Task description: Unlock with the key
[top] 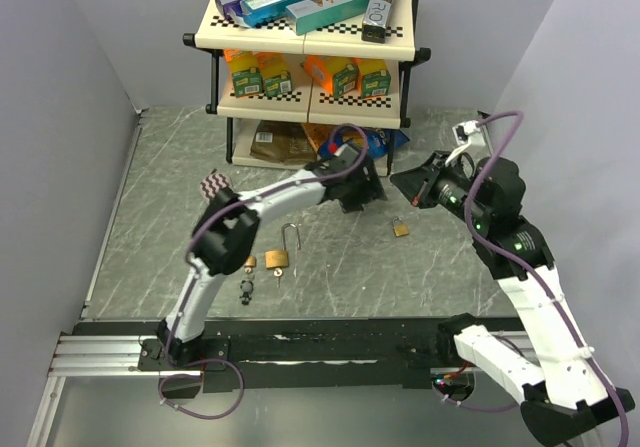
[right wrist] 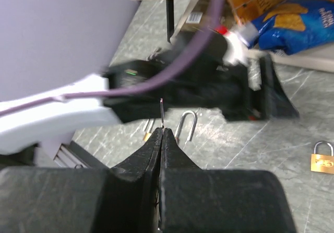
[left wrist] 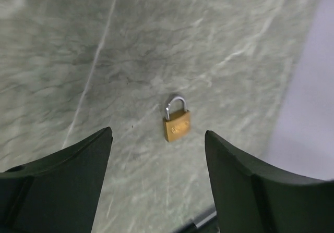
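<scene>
key (right wrist: 162, 112) pinched in right jaws; left jaws spread, empty; padlock (left wrist: 177, 124) on marbled tabletop (left wrist: 219, 29).

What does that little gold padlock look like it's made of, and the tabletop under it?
Small gold padlock: likely brass body, yellow satin sheen; its curved shackle looks like bright steel, silvery glint. Grey veined tabletop: marble pattern, possibly only a printed matte laminate.

A grey, marble-veined tabletop (top: 150, 197) is closed in by plain pale walls (top: 60, 77) under even light, with a cream three-tier shelf rack (top: 290, 41) at the back holding boxes (top: 285, 2), orange cartons (top: 258, 75) and snack bags (top: 285, 143).
</scene>
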You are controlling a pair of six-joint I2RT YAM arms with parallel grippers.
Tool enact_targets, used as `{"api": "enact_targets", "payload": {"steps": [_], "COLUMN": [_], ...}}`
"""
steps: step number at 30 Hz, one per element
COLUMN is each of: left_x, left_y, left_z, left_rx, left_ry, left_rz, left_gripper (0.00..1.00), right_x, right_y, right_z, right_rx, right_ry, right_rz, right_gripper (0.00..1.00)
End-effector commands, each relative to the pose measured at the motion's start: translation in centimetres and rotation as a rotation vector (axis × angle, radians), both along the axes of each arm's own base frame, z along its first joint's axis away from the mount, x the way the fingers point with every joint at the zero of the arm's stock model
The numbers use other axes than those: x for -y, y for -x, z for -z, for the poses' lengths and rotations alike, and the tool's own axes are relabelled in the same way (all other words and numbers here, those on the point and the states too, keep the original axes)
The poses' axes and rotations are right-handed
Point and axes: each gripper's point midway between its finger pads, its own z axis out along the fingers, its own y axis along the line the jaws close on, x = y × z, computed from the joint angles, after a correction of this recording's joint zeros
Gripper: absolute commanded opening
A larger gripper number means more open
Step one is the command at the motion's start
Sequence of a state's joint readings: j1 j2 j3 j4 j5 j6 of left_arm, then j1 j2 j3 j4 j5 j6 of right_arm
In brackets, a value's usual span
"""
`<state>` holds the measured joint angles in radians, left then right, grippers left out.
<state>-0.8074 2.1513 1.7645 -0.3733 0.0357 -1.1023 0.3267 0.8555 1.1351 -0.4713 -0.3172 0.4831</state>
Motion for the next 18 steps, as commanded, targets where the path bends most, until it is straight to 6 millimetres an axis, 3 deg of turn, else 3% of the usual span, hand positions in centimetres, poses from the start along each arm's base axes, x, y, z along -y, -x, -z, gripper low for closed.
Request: {"api": "enact_targets", "payload": {"steps": [1, 8, 11, 18], "left_x": [2.4, 6.4, 7.2, 5.6], "left_y": [1.1, 2.8, 3.5, 3.0], "left_z": [0.9, 6.0, 7.6, 10.4], "left_rx": [-0.036, -0.104, -0.132, -0.096], "left_ry": [-0.074, -0.123, -0.15, -0.252], "left_rz": [0.028, 0.064, 0.074, 0.057], "left_gripper": [0.75, 0.67, 0.66, 0.56], "right_x": [1.0, 1.4, 1.4, 1.5], "right_y": [0.5, 1.2, 1.5, 1.8], "right_z": [-1.1, -1.1, -1.1, -1.1], "right_rx": [0.028, 0.045, 0.051, 0.067], "right_ry": [-0.026, -0.023, -0.023, -0.018], "right_rz": [0.053, 0.06, 0.054, 0.052], "right_gripper": [0.0, 0.0, 0.0, 0.0]}}
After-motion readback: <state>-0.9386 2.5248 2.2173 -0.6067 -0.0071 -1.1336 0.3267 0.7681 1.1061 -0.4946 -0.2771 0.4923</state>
